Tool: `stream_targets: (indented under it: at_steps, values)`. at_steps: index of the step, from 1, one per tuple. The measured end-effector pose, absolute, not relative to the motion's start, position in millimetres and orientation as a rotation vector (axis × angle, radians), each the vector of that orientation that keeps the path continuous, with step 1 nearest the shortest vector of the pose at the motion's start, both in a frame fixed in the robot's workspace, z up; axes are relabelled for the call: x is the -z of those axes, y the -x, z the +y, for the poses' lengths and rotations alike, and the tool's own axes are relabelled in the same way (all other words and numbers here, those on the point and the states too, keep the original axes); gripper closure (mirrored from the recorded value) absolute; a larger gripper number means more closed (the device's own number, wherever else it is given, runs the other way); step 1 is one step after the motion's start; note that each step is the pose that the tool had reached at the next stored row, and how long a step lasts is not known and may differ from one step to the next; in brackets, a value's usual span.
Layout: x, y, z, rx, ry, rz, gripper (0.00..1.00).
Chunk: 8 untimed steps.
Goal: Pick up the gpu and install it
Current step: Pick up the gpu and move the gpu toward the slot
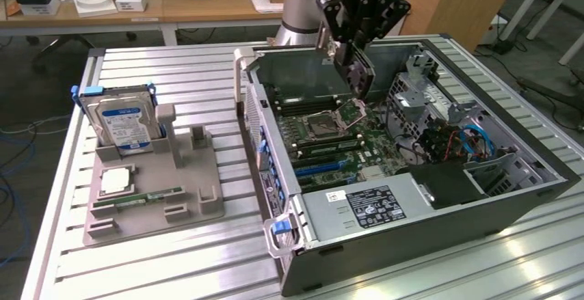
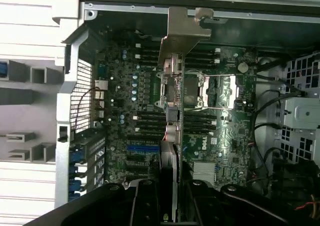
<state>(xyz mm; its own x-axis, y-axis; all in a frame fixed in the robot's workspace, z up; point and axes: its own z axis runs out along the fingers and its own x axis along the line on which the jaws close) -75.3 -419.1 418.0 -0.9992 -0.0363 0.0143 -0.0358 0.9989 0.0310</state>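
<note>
Silver-bracketed and upright, the gpu [image 1: 359, 74] sits clamped in my gripper [image 1: 351, 40] over the open computer case [image 1: 438, 235], its thin edge turned down toward the motherboard [image 1: 351, 143], I judge, so it can line up with a slot.

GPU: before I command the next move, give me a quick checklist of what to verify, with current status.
1. Grip: gripper shut on the gpu: ok.
2. Position: gpu over the open computer case, above the motherboard: ok.
3. Seated in a slot: not ok; it hangs above the board.
4. Blue slot unoccupied: ok.
5. Card edge lined up with that slot: cannot tell.
6. Cables lying away from the card: ok.
</note>
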Motion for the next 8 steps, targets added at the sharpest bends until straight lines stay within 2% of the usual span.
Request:
stream_targets:
  at_steps: [8]
  values:
    - [-418.0,65.9,-419.1,0.048,-0.056,-3.126,0.74]
